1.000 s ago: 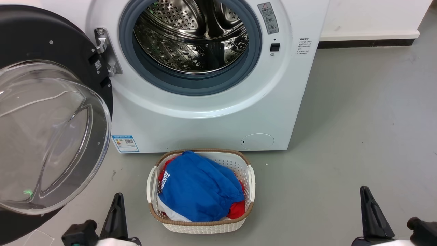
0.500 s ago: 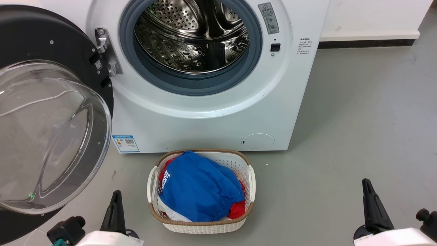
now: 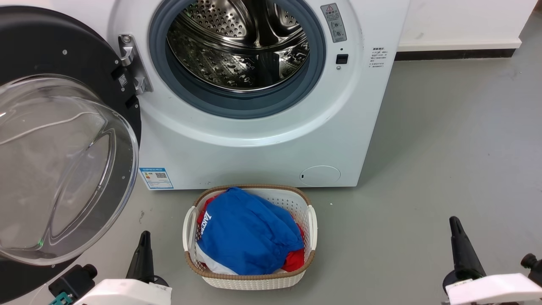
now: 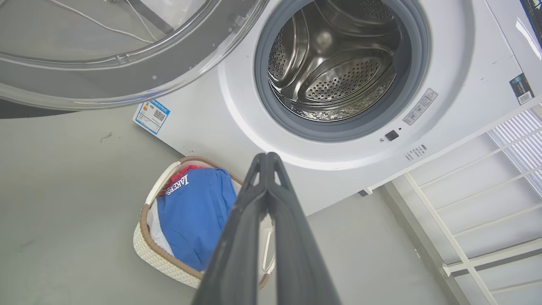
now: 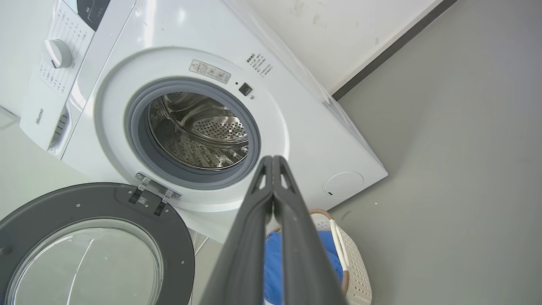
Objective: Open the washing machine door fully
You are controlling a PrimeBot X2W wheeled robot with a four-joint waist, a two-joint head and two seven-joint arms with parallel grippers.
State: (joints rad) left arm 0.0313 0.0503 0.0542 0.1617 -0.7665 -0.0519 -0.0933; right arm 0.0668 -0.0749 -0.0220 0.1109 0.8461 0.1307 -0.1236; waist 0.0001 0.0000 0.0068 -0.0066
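Door: the washing machine door (image 3: pixel 63 140) hung from its hinge (image 3: pixel 132 63) at 9 o'clock of the drum opening (image 3: pixel 237 46). It was swung wide, with its glass bowl turned outward.
Progress: judged essentially done, as the opening stood wholly uncovered.
Remaining: at most a last nudge outward; whether the hinge had more travel could not be told.
Left gripper (image 4: pixel 267 156): at 7 o'clock in the head view, fingers pressed together on nothing, clear of the door.
Right gripper (image 5: pixel 273 159): at 5 o'clock in the head view, fingers likewise together and empty.
Brand: "Hisense" (image 5: pixel 39 116) read on the control panel.
Garment: "LAKERS" in white on the blue top (image 4: pixel 199 216), which lay in the laundry basket (image 3: pixel 311 222) at 6 o'clock of the machine.
Stickers: a blue label with a QR code (image 3: pixel 156 178) sat at 7 o'clock on the front. A warning sticker with a red triangle (image 3: pixel 333 22) sat at 2 o'clock of the opening. The print on both was too small to read.
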